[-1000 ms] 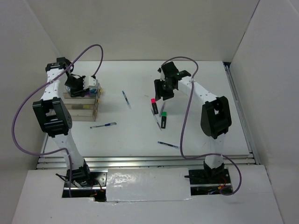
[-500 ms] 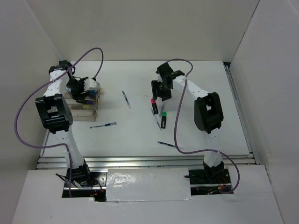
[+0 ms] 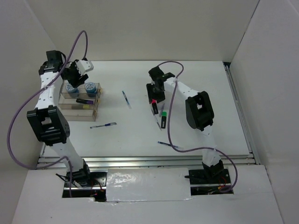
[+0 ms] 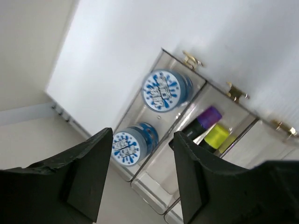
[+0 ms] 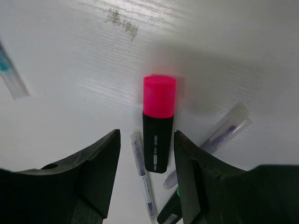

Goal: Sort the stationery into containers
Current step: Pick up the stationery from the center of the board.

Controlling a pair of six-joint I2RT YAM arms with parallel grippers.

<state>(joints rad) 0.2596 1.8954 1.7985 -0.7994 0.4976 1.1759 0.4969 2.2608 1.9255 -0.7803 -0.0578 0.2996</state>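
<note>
The clear organizer box (image 3: 82, 114) sits at the left. It holds two blue-white tubs (image 3: 71, 87) (image 3: 91, 87) and a purple-capped highlighter (image 3: 84, 101). My left gripper (image 3: 77, 70) is open and empty, raised behind the box. The left wrist view shows both tubs (image 4: 166, 88) (image 4: 128, 145), a purple cap (image 4: 208, 116) and a yellow cap (image 4: 217, 136) in the box (image 4: 154, 187). My right gripper (image 3: 155, 91) is open just above the pink-capped highlighter (image 3: 153, 107). That highlighter (image 5: 158, 126) lies between its fingers (image 5: 100, 163), which do not touch it.
A green-capped highlighter (image 3: 163, 119) and a thin pen (image 3: 156, 119) lie just in front of the pink one. More pens lie at mid-table (image 3: 125, 99), front left (image 3: 103, 125) and front centre (image 3: 167, 144). White walls enclose the table.
My left gripper let go of the purple-capped highlighter in the box, opened, and rose back away from it. My right gripper moved left and lower over the pink highlighter.
</note>
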